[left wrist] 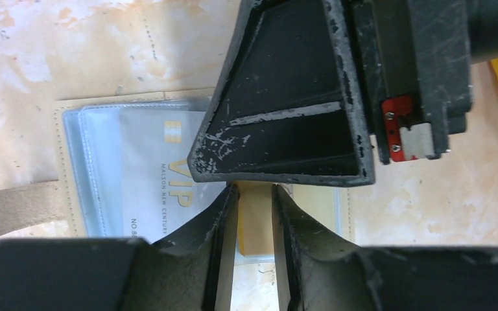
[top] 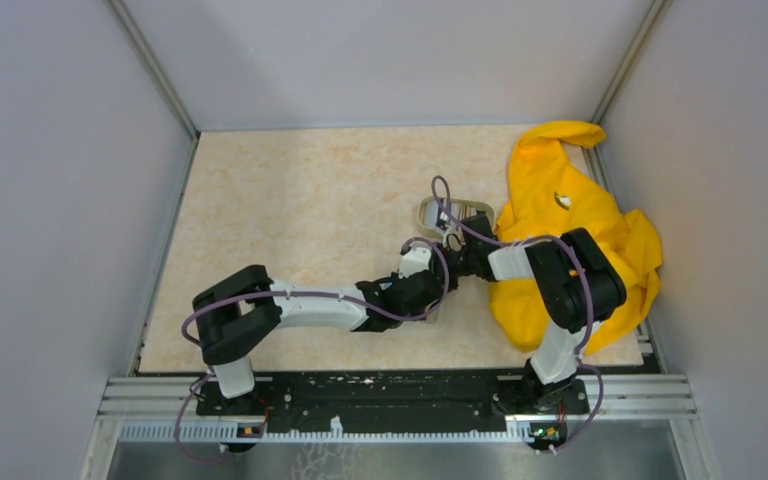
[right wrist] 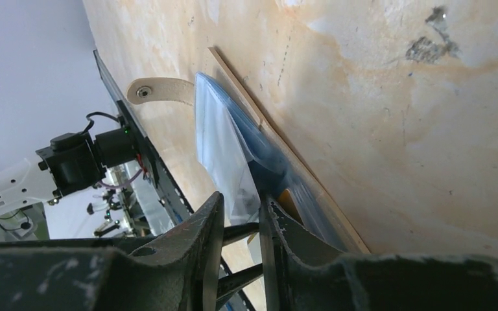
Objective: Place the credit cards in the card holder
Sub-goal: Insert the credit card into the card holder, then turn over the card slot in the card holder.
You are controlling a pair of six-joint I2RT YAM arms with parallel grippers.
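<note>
The card holder (left wrist: 91, 162) lies open on the table, light blue clear sleeves up, its tan strap (left wrist: 13, 207) out to the left. A white VIP credit card (left wrist: 149, 168) sits in the left sleeve. A yellow card (left wrist: 255, 220) lies in the right sleeve under my left gripper (left wrist: 255, 194), whose jaws stand a narrow gap apart with nothing between them. My right gripper (right wrist: 241, 204) is narrowly open. One of its fingers (left wrist: 279, 84) presses into the holder (right wrist: 233, 129) beside a lifted clear sleeve. In the top view both grippers (top: 428, 298) meet over the holder and mostly hide it.
An oval beige dish (top: 455, 212) sits just behind the grippers. A big yellow cloth (top: 580, 230) covers the right side of the table under the right arm. Grey walls stand on three sides.
</note>
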